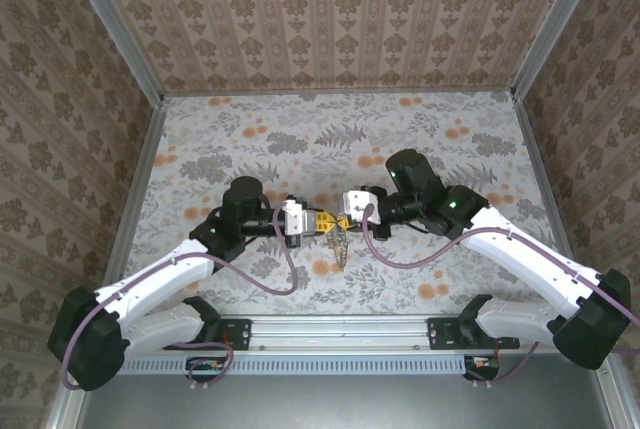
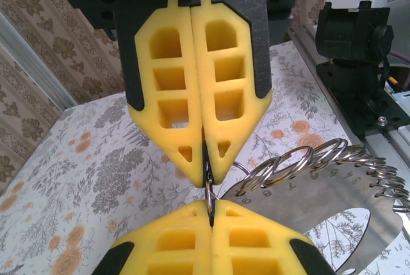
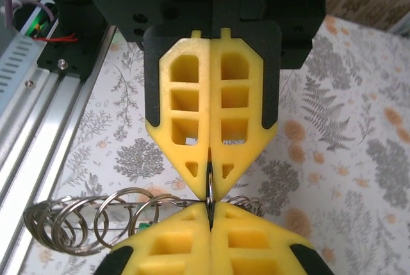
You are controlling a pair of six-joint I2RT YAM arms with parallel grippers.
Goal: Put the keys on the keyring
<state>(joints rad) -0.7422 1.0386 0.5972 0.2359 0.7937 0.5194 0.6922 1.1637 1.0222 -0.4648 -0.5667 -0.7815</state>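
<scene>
Small stamped digits are running along the curved edge of the metal plate [image 2: 301,204], just right of the left gripper [image 2: 206,159] tips. Individual values aren't resolving reliably.

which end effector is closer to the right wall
Right. The right end effector sits on the side toward that wall, where the tips meet; the left end effector faces it from the other side.
</scene>
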